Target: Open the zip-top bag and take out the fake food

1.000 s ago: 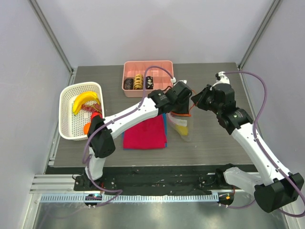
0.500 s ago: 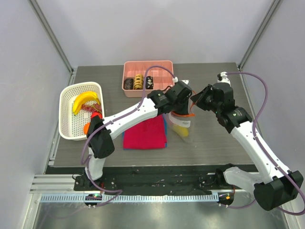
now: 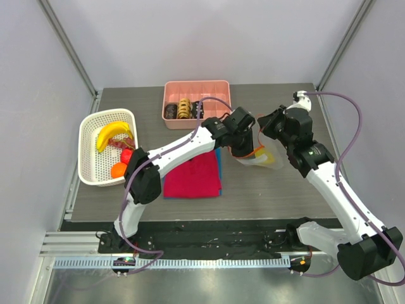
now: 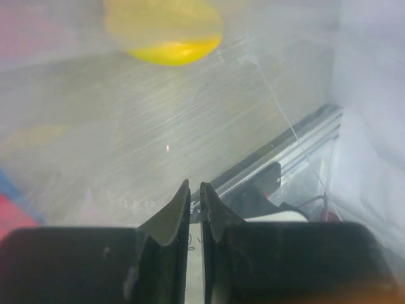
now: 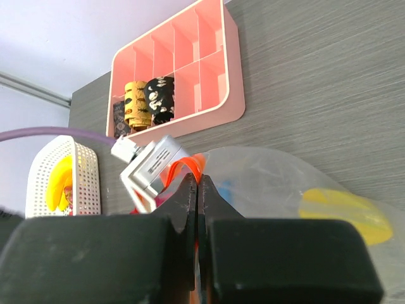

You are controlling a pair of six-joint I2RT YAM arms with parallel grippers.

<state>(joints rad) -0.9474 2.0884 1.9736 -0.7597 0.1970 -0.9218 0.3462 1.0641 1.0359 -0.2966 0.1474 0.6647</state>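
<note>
Clear zip-top bag (image 3: 259, 156) of thin, crinkly plastic film catches the light in glossy streaks; its orange zip strip (image 5: 183, 170) is a smoother, opaque plastic. Inside, a yellow fake fruit (image 5: 345, 215) has a shiny moulded skin, softened by the film over it. The table (image 3: 285, 190) is matt grey with a fine wood-like grain. The pink tray (image 3: 215, 95) is smooth, satin plastic, and the white basket (image 3: 88, 136) is perforated plastic holding a glossy banana (image 3: 114, 132). A red cloth (image 3: 193, 177) lies soft and matt. The left gripper (image 4: 195, 193) has matt black fingers (image 4: 168, 228), probably hard plastic. The left arm (image 3: 183, 147) wears glossy white shells. A ribbed metal rail (image 3: 202, 261) edges the front.
</note>
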